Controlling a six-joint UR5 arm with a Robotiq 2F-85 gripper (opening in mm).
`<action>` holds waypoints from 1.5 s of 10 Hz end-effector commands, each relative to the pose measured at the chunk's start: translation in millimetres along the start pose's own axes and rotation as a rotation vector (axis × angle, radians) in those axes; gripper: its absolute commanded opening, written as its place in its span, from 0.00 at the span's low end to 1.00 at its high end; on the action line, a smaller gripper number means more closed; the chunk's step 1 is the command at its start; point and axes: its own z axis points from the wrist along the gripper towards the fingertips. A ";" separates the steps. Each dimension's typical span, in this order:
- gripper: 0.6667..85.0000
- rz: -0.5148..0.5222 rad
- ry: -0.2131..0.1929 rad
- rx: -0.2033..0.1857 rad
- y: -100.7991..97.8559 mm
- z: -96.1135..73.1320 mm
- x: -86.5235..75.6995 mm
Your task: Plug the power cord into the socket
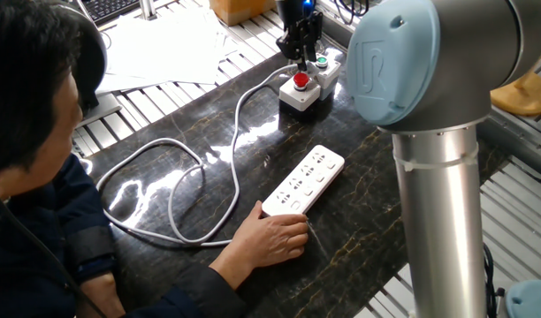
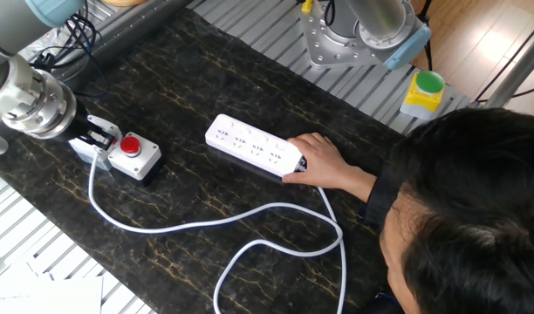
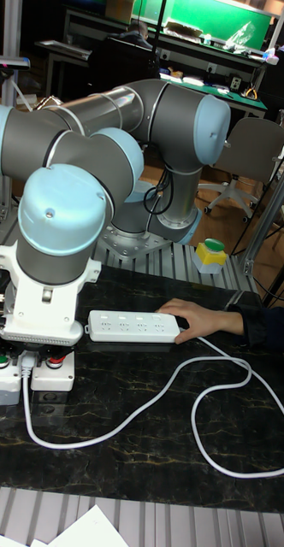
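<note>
Jaws (image 2: 94, 133) of the arm sit low at the far-left end of the tabletop (image 2: 206, 78) in the other fixed view, closed around the small white plug at the end of the power cord (image 2: 188, 225), right against the grey button box (image 2: 132, 155) with its red button; the plug itself is mostly hidden between the fingers, so how squarely it is held cannot be told. From there the cord runs off toward five o'clock, sags along the front edge and loops back toward the middle. At about three o'clock from the jaws, well apart from them, lies the socket (image 2: 253, 146), a flat white strip set diagonally, and a person's hand (image 2: 324, 164) presses on its right end to hold it still. My judgement is that the step in hand is securing and lifting the plug. To do it well, the plug should come straight up clear of the button box before any sideways travel, so the box is not dragged. The slack loop should be allowed to trail freely without snagging the strip. Over the strip, the pins need to be turned to match the diagonal rows of holes and lowered vertically into an outlet away from the steadying hand.
</note>
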 end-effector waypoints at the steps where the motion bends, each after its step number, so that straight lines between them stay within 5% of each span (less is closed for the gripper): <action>1: 0.44 0.002 -0.008 -0.012 2.6 1.2 -0.9; 11: 0.34 0.029 -0.020 -0.021 4.2 3.7 0.0; 12: 0.23 0.052 -0.029 -0.021 5.2 3.8 -3.3; 13: 0.01 0.120 -0.050 -0.029 12.5 0.4 -12.5; 15: 0.01 0.123 -0.025 -0.007 14.5 -9.6 -6.7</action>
